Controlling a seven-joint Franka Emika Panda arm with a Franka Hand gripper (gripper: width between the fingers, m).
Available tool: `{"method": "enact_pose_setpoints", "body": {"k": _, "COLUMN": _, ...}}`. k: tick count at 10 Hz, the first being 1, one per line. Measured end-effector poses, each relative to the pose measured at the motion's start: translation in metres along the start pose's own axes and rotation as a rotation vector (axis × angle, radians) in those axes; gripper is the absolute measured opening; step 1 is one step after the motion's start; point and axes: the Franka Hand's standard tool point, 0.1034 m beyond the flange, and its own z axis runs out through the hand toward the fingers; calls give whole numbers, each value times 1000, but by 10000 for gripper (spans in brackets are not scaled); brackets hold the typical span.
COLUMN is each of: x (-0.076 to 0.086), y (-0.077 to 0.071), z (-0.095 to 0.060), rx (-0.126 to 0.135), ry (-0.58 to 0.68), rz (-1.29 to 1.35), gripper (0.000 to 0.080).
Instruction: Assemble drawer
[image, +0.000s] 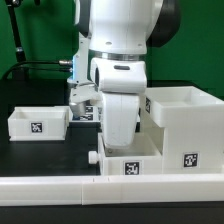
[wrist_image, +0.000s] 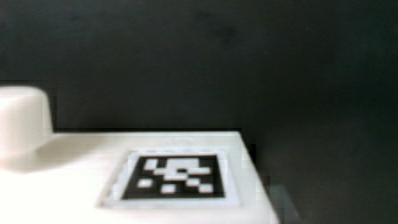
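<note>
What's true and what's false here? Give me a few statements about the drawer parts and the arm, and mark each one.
1. A small tray lies at the exterior view's left, apart from the arm. True.
2. The tall box stands at the exterior view's left. False: it stands at the right.
3. A second tray sits under the arm, by the low wall. True.
4. The tall box carries no tag. False: a black-and-white tag shows on its front.

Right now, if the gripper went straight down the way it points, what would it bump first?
Probably the small white tray directly beneath the gripper. The wrist view shows its tagged white front and knob, though how much gap is left is unclear.
</note>
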Motion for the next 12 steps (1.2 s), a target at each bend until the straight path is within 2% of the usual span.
{"method": "enact_pose_setpoints", "body": {"k": 12, "x": -3, "y": 0, "z": 0, "rx": -3, "ry": -16, "rz": -19, "gripper": 42}}
